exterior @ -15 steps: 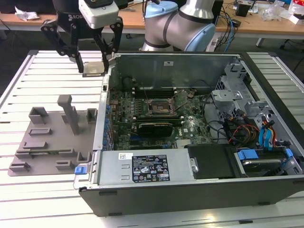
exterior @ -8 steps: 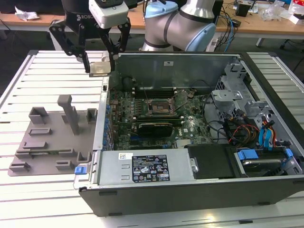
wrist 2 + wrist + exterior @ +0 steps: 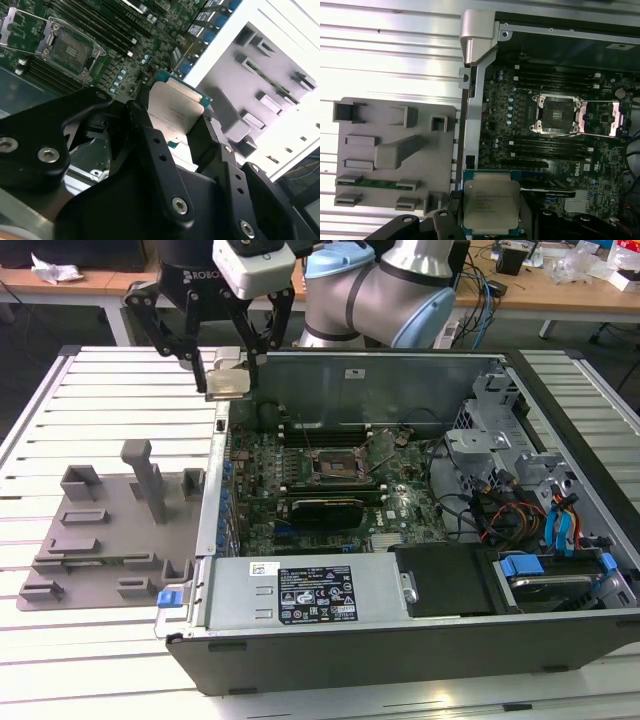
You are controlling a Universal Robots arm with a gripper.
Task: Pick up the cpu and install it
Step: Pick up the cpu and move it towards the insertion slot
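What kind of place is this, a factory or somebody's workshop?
Probably a robotics lab or test bench: a robot arm, its pincer holding a cpu, hangs at an open computer case on a slatted metal table, with cable-strewn wooden desks behind.

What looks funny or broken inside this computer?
Nothing looks broken or spilled. The socket sits empty with its metal frame flipped open, but that suits the job: the cpu is pinched in the jaws near the edge of the case.
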